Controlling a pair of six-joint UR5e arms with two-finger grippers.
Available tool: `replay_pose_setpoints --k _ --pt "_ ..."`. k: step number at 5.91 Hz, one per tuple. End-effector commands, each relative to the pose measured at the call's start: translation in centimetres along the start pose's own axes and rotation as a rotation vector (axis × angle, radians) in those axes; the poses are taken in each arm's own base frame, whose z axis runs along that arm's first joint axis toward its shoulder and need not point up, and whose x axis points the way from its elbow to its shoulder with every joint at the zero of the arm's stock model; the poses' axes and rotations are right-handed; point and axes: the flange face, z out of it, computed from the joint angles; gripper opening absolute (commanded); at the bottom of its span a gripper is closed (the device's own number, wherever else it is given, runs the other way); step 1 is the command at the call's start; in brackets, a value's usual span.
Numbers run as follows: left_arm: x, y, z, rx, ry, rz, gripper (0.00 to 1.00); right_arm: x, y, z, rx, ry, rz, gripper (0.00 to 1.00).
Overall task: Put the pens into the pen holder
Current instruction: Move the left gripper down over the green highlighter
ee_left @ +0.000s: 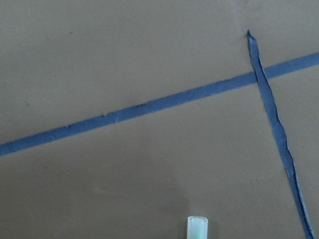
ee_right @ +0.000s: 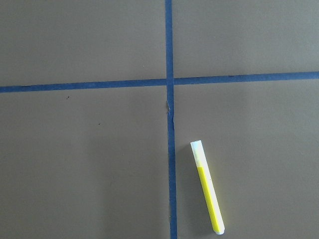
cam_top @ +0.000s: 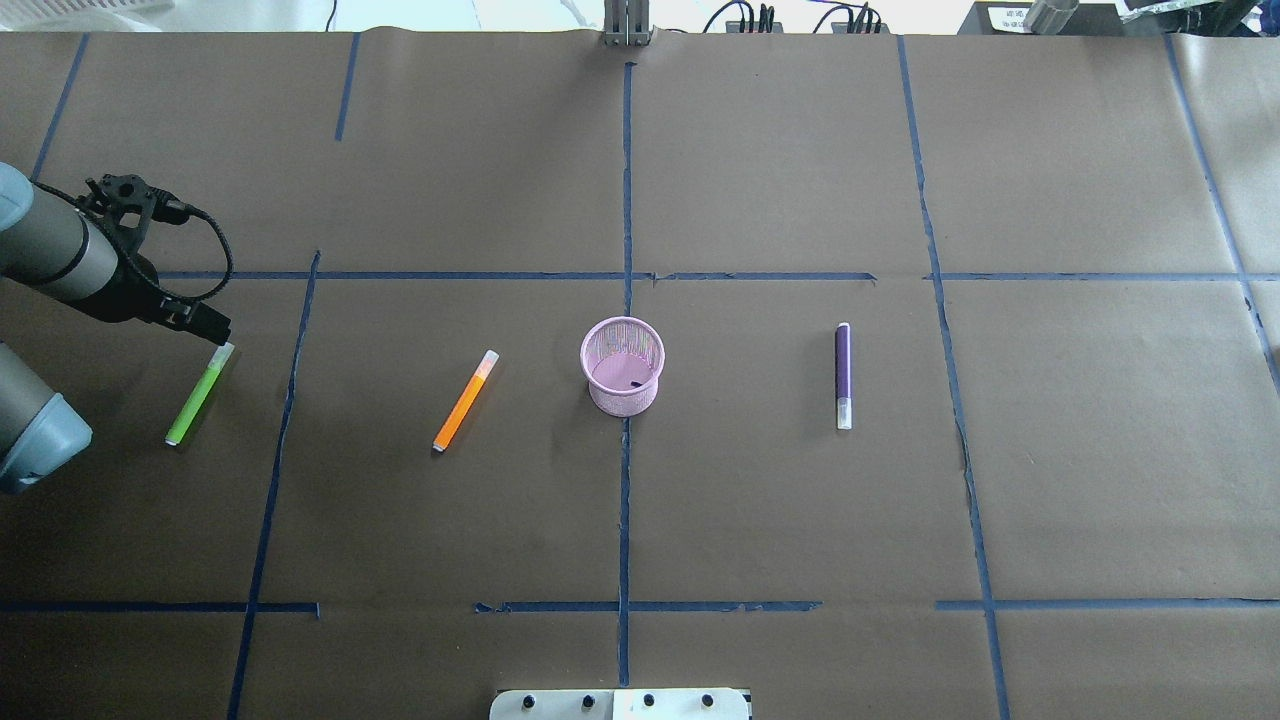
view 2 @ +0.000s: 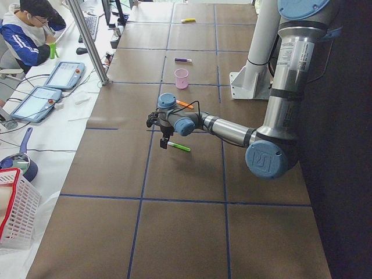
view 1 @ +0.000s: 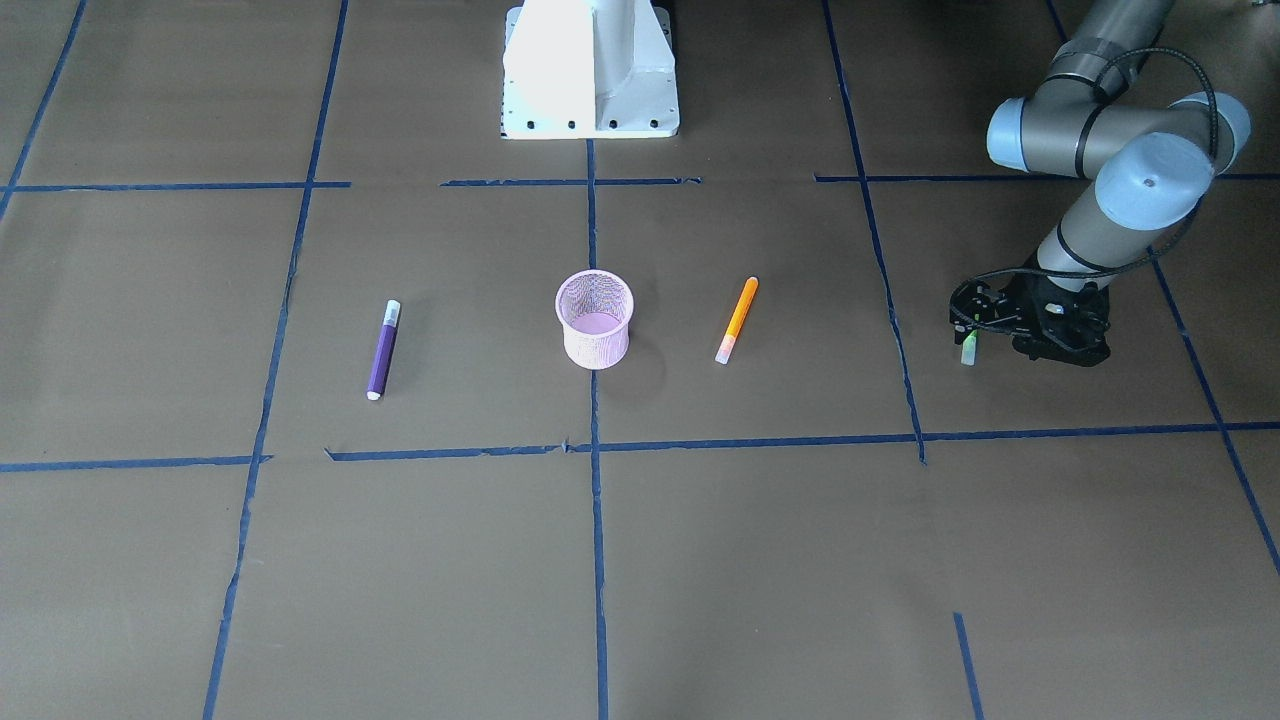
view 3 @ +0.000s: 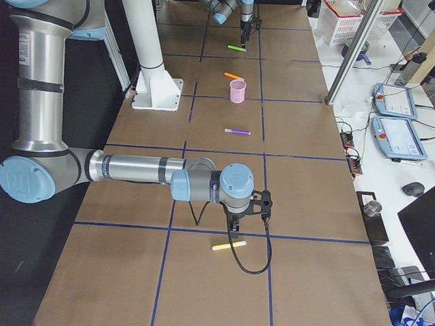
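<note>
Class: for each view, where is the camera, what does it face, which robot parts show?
Front-facing: across the table, facing base; left arm.
Overhead: behind base, looking down; base edge, left arm.
Exterior left: table's end; left arm near.
Exterior right: opposite end; right arm near.
Left wrist: above green pen; no arm.
Right wrist: above yellow pen; no arm.
First two share the pen holder.

The left arm [cam_top: 55, 262] is extending low over the left end of the worktop [cam_top: 760, 500], its forearm nearly level. Its wrist is bending so that the left tool [cam_top: 212, 332] is pointing down, close above the surface. The jaws are not showing clearly. The right arm [view 3: 129, 168] is stretching out level on the robot's right, and the right tool [view 3: 235, 223] is pointing down, its jaws unreadable.
</note>
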Motion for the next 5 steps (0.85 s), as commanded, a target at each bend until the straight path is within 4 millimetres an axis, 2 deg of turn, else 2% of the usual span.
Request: replay_pose_setpoints --k 1,3,5 --pt "0.48 0.71 1.71 -0.031 -0.004 0.011 1.0 0.0 -0.1 -0.02 0.001 0.0 0.001 1.0" --pt "0.91 0.46 1.72 -0.03 -0.001 0.015 1.0 -0.05 -0.17 -0.06 0.002 0.0 0.0 1.0" --pt "1.0 0.44 1.61 -0.029 0.0 0.016 0.88 -0.15 -0.25 -0.05 0.001 0.0 -0.002 1.0"
